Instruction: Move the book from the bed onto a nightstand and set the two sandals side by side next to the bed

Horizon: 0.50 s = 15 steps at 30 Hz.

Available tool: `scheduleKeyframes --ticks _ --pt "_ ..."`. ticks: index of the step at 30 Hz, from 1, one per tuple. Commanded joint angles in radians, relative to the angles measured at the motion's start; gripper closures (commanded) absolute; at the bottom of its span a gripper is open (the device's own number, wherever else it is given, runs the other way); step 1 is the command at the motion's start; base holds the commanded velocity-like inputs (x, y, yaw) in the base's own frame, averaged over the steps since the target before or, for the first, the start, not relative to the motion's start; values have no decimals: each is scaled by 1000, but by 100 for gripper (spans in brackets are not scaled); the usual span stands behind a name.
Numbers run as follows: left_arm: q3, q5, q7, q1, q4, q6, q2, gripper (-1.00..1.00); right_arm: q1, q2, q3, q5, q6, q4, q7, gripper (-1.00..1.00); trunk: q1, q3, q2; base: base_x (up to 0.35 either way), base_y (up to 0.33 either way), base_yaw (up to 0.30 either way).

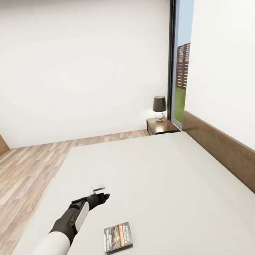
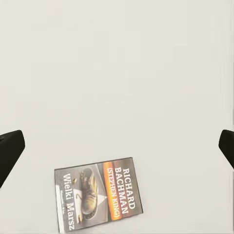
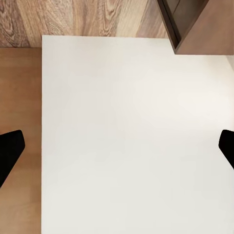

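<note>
The book (image 1: 117, 236) lies flat on the pale mattress of the bed (image 1: 158, 179), near its front edge, cover up with an orange band. In the left wrist view the book (image 2: 97, 194) sits below the line between my fingertips (image 2: 9, 148). My left gripper (image 1: 101, 192) hovers open over the mattress, just beyond and left of the book, not touching it. A nightstand (image 1: 159, 126) stands at the bed's far corner by the headboard (image 1: 232, 158). My right gripper (image 3: 117, 146) is open over a pale surface with nothing between its fingers. The sandals are out of view.
A lamp (image 1: 159, 107) with a dark shade stands on the nightstand. A tall dark-framed window (image 1: 179, 64) is behind it. Wood-plank floor (image 1: 17, 174) runs along the bed's left side. In the right wrist view a dark brown wooden box corner (image 3: 195, 24) borders plank floor (image 3: 87, 17).
</note>
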Motion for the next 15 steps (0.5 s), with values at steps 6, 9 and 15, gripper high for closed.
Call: scheduleKeyframes --ticks 6,9,15 --pt "-5 1 2 -1 4 17 -13 -100 0 0 8 -8 4 -1 -2 -100 1 -2 -2 0 0 0" --pt "-5 0 3 -1 6 24 -17 -100 0 0 8 -8 4 -1 -2 -100 1 -2 -2 0 0 0" --pt "-5 0 11 -2 8 64 -27 -100 0 0 9 -8 5 -1 -2 -100 1 -2 -2 0 0 0"
